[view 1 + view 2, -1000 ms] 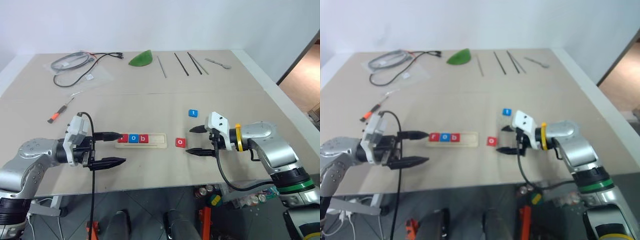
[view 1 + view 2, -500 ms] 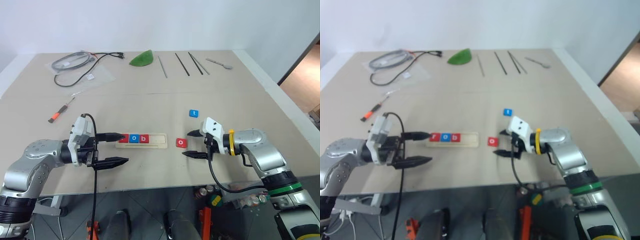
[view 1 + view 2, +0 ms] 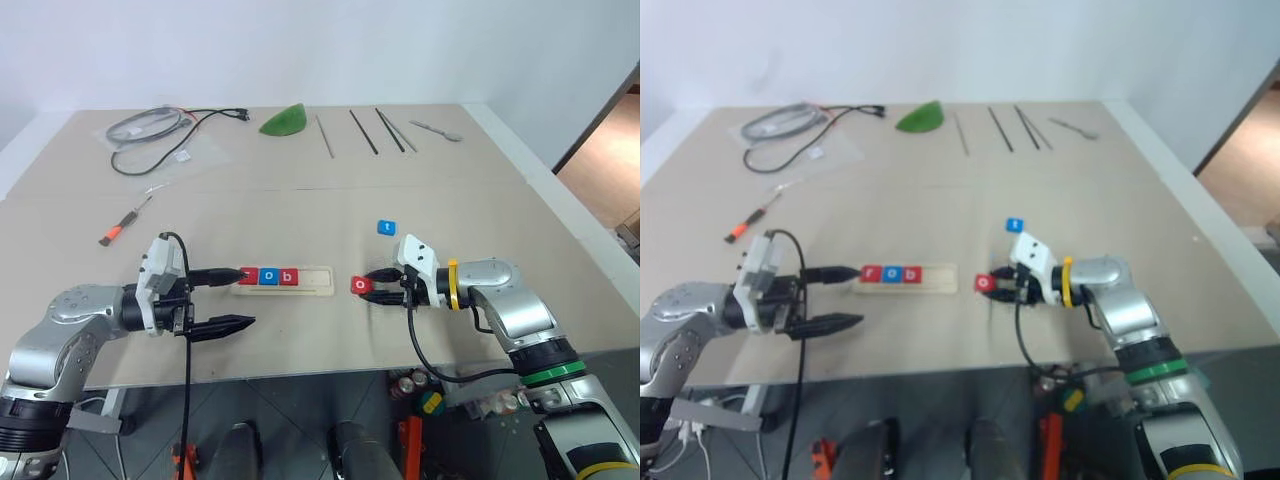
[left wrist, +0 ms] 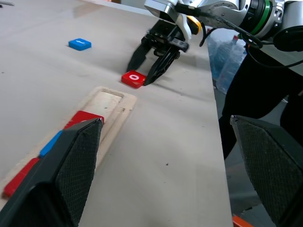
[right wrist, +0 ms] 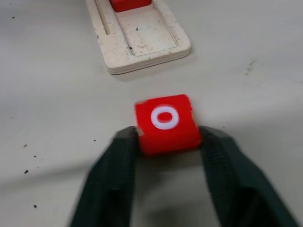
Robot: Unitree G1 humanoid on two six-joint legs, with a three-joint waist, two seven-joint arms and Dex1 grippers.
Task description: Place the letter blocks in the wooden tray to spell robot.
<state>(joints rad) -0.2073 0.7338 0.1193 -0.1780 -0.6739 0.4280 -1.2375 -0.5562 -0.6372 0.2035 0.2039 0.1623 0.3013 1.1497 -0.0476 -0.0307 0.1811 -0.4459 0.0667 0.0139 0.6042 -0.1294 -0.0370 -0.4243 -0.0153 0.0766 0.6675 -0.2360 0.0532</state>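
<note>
The wooden tray lies near the table's front edge with a red, a blue and a red letter block in its left part; its right end is bare. The red o block rests on the table just right of the tray. My right gripper is low on the table, its two fingers pressed against the o block's sides. A blue t block lies behind it. My left gripper hovers open at the tray's left end, nothing between its fingers.
An orange-handled screwdriver lies at the left. At the back are a cable bundle, a green leaf-shaped piece, thin rods and a spoon. The table's front edge runs just below both grippers.
My right gripper came down and left to the red o block and closed from wide open onto its sides. The left gripper stayed where it was, open.
</note>
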